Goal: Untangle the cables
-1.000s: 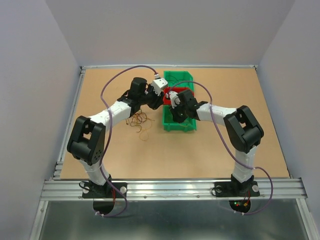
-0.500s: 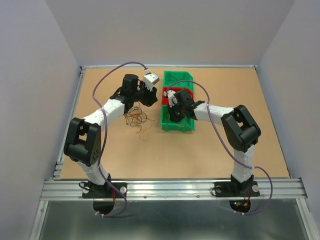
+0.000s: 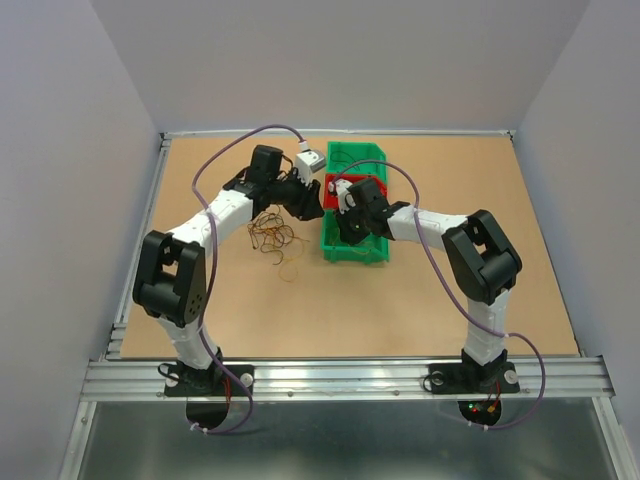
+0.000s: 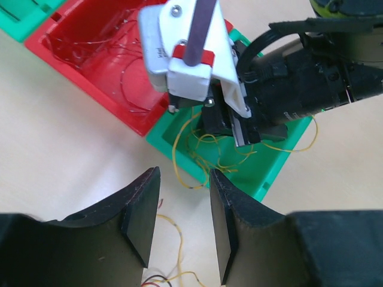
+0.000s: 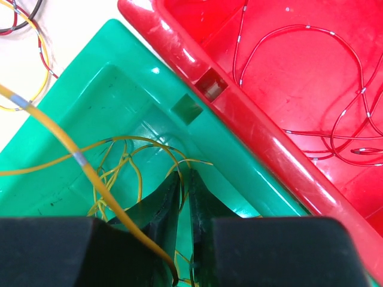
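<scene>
Nearest to me, on the worktop [image 3: 430,300] left of the near green bin [image 3: 355,254], a yellow loop [image 3: 290,268] is trailing out from the loose cables. Just beyond it the loose cables [image 3: 272,235] are sprawling in a small tangle of black, reddish and yellow strands, near the bin's left wall but apart from it.

I am hovering my left gripper [image 4: 183,176] over the worktop just outside that same wall. Its jaws are standing well apart and I am holding nothing in them; only a yellow strand is trailing on the worktop beneath.

I am reaching my right gripper [image 5: 185,177] down into the green bin, its fingertips low among a bunch of yellow cables [image 4: 206,140] that are curling on the floor there. Its jaws are standing just a slit apart, with green floor showing between them, so I am pinching nothing that I can see. One yellow cable [image 5: 72,152] is arching up out of the bin, close past my right wrist camera.

Touching the green bin's far wall, the red bin [image 5: 269,149] is holding thin reddish cables [image 5: 335,136] spread in loose loops. Beyond that, a second green bin [image 3: 358,152] is sitting at the end of the row.
</scene>
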You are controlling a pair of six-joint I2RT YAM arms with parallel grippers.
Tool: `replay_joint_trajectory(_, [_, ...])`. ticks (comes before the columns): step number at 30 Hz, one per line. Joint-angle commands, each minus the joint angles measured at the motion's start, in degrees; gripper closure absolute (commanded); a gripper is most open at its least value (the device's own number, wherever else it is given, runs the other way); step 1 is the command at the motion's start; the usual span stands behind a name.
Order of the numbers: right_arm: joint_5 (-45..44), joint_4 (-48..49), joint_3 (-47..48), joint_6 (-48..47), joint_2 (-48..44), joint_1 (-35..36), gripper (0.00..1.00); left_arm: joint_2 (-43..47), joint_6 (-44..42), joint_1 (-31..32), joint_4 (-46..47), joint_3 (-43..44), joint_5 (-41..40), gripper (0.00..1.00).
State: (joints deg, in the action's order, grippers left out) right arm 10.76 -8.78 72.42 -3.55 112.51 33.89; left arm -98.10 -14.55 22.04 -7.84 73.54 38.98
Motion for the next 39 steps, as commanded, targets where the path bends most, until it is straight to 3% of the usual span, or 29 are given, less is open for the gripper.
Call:
replay_joint_trajectory(1, [-1.18, 1.39, -1.23, 0.65, -2.65, 0.56, 0.82, -1.20, -0.66, 1.69, -1.57, 0.47, 0.40, 0.50])
replay_joint_trajectory(5, [-1.10, 1.48, -1.32, 0.65, -2.65, 0.65, 0.82, -3.58, -0.22, 1.78, -1.39, 1.43, 0.22, 0.51])
replay_joint_trajectory(8, [-1.18, 1.48, -1.41, 0.83, -3.17, 0.56, 0.82, -5.33, -0.13, 2.30, -0.78, 1.78, -1.18, 0.58])
replay_joint_trajectory(10, [-1.01, 1.74, -2.02, 0.92, -3.52, 0.56, 0.82, -5.95, -0.22, 2.92, -0.17, 1.96, -3.02, 0.71])
replay_joint_trajectory(11, [-0.83, 2.18, -2.28, 0.92, -4.31, 0.56, 0.82, -6.13, -0.39, 3.44, 0.27, 1.96, -3.73, 0.87])
replay_joint_trajectory(12, [-0.75, 2.44, -2.72, 0.92, -4.75, 0.56, 0.81, -6.22, -0.40, 3.71, 0.63, 1.87, -4.43, 0.96])
replay_joint_trajectory(13, [-0.66, 2.97, -3.33, 1.00, -5.28, 0.56, 0.79, -6.05, -0.66, 4.14, 1.76, 1.35, -5.31, 1.00])
replay_joint_trajectory(18, [-0.39, 3.85, -4.75, 1.09, -9.49, 0.56, 0.59, -4.29, -0.48, 4.68, 4.32, -0.41, -6.11, 1.00])
replay_joint_trajectory(20, [-0.74, 3.94, -4.92, 1.35, -10.64, 0.56, 0.55, -3.68, -0.40, 4.68, 5.28, -1.20, -6.55, 1.00])
replay_joint_trajectory(21, [-1.27, 3.94, -5.18, 1.79, -11.86, 0.56, 0.47, -3.15, -0.40, 4.76, 5.63, -1.29, -6.64, 1.00])
replay_joint_trajectory(24, [-3.55, 3.85, -5.97, 2.76, -13.80, 0.65, 0.35, -2.79, -0.57, 4.94, 5.55, -1.47, -6.81, 1.00])
replay_joint_trajectory(30, [-6.63, 3.85, -9.14, 3.38, -19.24, 0.56, 0.32, -2.09, -1.36, 6.17, 5.64, -1.64, -8.31, 1.00])
replay_joint_trajectory(36, [-9.44, 3.85, -14.76, 5.74, -25.22, 0.56, 0.22, -1.91, -1.54, 7.14, 5.64, -1.73, -10.24, 1.00])
replay_joint_trajectory(39, [-10.50, 3.85, -17.92, 7.59, -27.25, 0.65, 0.23, -2.18, -1.36, 7.14, 5.64, -1.56, -11.12, 1.00])
